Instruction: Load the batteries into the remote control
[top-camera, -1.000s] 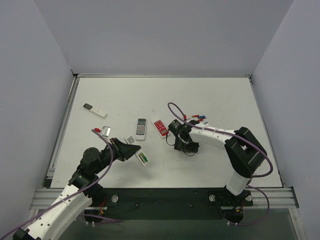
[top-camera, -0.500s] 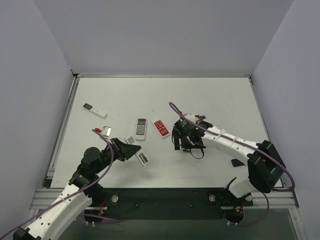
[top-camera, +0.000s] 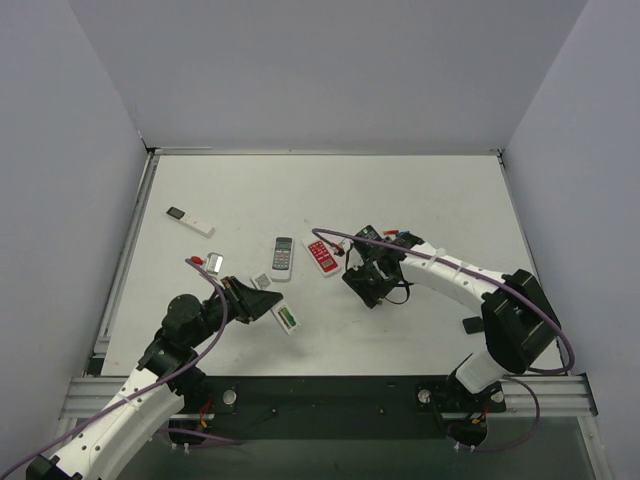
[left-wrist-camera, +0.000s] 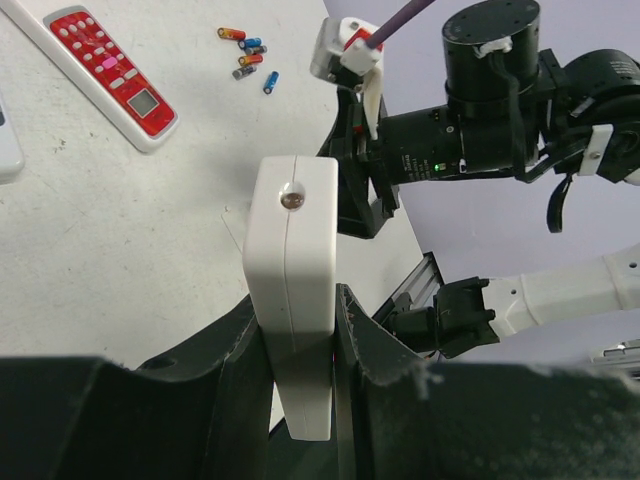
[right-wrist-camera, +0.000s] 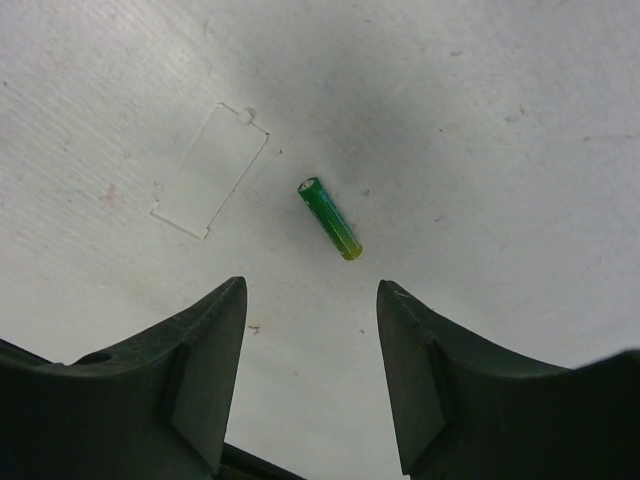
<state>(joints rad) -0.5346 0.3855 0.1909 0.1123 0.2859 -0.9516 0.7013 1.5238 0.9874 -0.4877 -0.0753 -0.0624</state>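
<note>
The white remote control (left-wrist-camera: 295, 230) stands end-on between the jaws of my left gripper (left-wrist-camera: 292, 300), which is shut on it. From above, the remote control (top-camera: 286, 318) shows a green strip in its open back, and the left gripper (top-camera: 262, 305) holds it over the near left of the table. My right gripper (right-wrist-camera: 310, 290) is open, with bare table between its fingers. One green battery (right-wrist-camera: 329, 218) lies just ahead of the fingertips. Several more batteries (top-camera: 400, 237) lie in a loose group behind the right gripper (top-camera: 368, 287).
A flat white battery cover (right-wrist-camera: 210, 171) lies left of the green battery. A red remote (top-camera: 321, 256) and a grey-faced remote (top-camera: 283, 258) lie mid-table. A white stick with a black end (top-camera: 190, 221) lies far left. Two small pieces (top-camera: 212, 263) (top-camera: 260, 280) sit near the left gripper.
The right arm's elbow has swung out to the right and its wrist has turned, while its gripper stays over about the same spot. The left arm and the remote have not moved.
</note>
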